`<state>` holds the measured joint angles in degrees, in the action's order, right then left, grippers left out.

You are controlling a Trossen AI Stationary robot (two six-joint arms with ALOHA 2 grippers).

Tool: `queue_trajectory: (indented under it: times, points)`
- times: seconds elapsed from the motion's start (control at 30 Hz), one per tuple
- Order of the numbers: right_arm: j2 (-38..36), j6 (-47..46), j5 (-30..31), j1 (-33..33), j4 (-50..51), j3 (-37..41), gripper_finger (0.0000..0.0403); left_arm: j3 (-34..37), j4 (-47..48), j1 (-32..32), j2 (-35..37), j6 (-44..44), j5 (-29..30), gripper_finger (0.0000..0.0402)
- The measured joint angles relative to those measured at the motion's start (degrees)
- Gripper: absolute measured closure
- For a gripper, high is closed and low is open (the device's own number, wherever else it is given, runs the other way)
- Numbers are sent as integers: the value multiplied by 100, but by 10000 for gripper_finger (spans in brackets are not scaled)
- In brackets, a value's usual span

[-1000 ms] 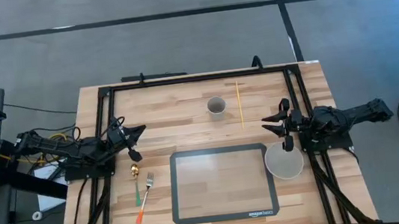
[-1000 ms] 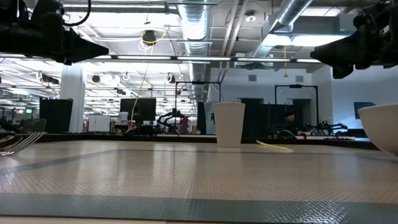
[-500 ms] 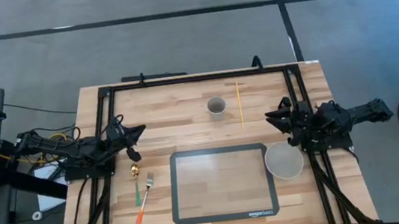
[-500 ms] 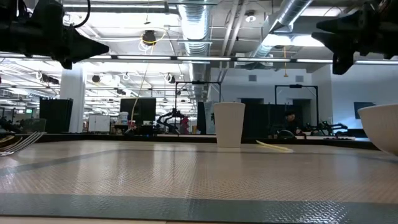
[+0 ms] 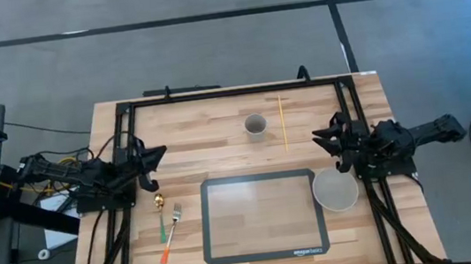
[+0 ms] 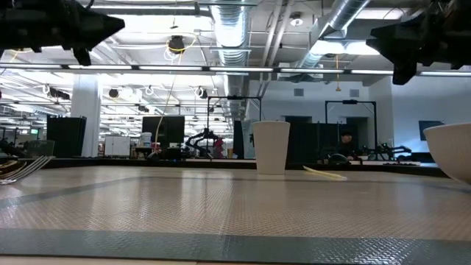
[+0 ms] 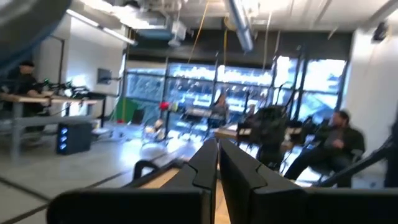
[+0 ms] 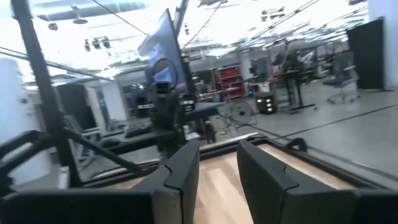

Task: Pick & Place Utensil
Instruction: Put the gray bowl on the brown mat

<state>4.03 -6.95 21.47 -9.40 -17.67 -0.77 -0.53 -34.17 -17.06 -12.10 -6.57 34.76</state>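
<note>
Overhead and low views: fork (image 5: 174, 223) beside mat (image 5: 262, 217)

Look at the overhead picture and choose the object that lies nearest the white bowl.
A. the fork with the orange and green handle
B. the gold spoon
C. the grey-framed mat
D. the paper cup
C. The white bowl sits right at the right edge of the grey-framed mat, while the fork and the gold spoon lie on the mat's far side and the paper cup stands farther up the table.
</note>
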Motion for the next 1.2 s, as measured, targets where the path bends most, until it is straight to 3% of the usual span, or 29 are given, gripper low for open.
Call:
queue_trajectory:
  times: [0.13, 0.27, 0.4, 0.57, 0.7, 0.93, 1.2]
  points:
    - [743, -64, -52, -8, -251, -317, 291, -281, 8, 92, -179, -26, -311, 362]
    - [1865, 38, -236, -254, -65, -1228, 278, -723, 23, 189, -752, -241, -606, 321]
    - [2978, -227, 13, -659, 1543, -2708, 262, -1239, 158, 212, -1497, -247, -605, 274]
    - [4425, -2129, 691, -1191, 4618, -4430, 251, -1896, 708, 212, -2369, -142, -606, 231]
    - [5479, -4037, 479, -1462, 6161, -5168, 250, -2435, 1580, 212, -2805, -44, -640, 221]
    - [6854, -6274, -679, -1794, 6906, -5477, 251, -2654, 1927, 212, -3139, -44, -695, 220]
    - [7451, -7705, -1516, -1888, 7489, -5587, 251, -2654, 1936, 212, -3136, -50, -679, 220]
